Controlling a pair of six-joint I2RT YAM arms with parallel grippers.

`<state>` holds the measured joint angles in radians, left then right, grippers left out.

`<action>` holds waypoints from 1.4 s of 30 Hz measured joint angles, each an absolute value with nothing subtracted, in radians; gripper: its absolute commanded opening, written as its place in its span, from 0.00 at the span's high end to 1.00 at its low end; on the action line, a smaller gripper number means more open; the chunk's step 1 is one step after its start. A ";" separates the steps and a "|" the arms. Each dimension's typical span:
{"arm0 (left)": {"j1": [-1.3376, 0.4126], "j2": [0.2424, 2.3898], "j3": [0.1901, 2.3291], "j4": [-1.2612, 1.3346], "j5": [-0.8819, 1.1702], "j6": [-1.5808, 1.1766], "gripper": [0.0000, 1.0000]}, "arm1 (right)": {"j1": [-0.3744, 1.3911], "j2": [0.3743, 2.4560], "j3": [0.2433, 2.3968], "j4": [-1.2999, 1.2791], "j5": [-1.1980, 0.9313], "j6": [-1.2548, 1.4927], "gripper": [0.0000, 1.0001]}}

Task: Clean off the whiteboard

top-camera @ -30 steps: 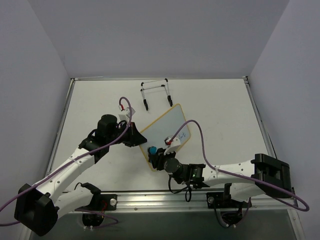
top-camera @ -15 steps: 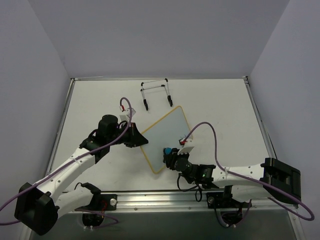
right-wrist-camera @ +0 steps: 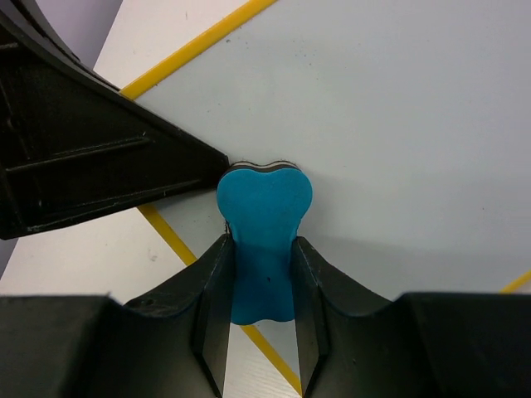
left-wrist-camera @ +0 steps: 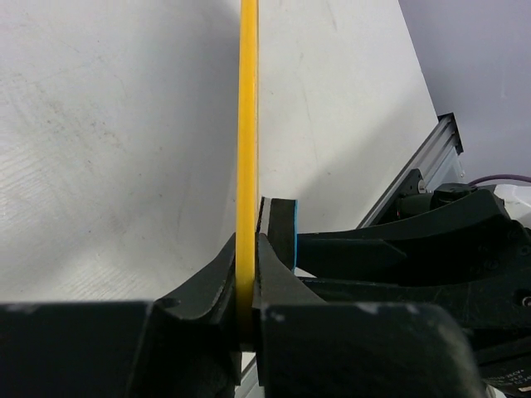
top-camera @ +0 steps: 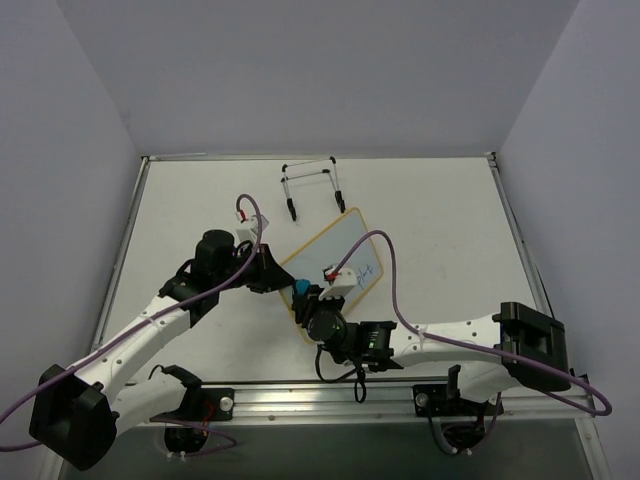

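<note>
Wiping seems to be the step in hand. The small white rectangular whiteboard with the thin yellow frame [top-camera: 330, 245] is held up above the middle of the pale bench [top-camera: 440, 220]. It is turned at an angle and is in front of the black wire easel stand [top-camera: 312, 185], apart from it. The left tool [left-wrist-camera: 246, 257] is clamped on the board's left frame edge; in the left wrist view the yellow edge stands between both fingers with no gap. The right tool [right-wrist-camera: 262, 253] is clamped on the small blue bone-shaped eraser [right-wrist-camera: 264, 215]. The eraser's head is on the white surface close to this same edge, just beside the left fingers.

Some blue handwriting [top-camera: 366, 270] shows near the board's right corner, well apart from the eraser, so I judge the task is not finished. To do the stroke well, the right arm should carry the eraser across the board toward that corner. It should press the wiping face flat and evenly, and pass over the writing more than once with overlapping lines. The left tool should grip firmly, so the board does not slide or turn under the pressure.
</note>
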<state>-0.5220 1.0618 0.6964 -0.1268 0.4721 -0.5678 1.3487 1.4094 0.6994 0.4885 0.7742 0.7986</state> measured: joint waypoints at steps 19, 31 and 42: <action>-0.545 1.061 0.690 -0.124 0.524 -0.607 0.98 | 1.326 1.162 0.345 0.254 0.788 1.250 1.00; -0.551 1.088 0.690 -0.106 0.558 -0.646 0.98 | 1.250 1.066 0.435 0.235 0.768 1.112 1.00; -0.540 1.077 0.678 -0.093 0.509 -0.624 0.98 | 1.153 1.274 0.620 0.400 0.616 0.900 1.00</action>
<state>-0.5396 1.0771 0.6781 -0.0925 0.5087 -0.6235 1.1526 1.2736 0.6201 0.4004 0.6159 0.8997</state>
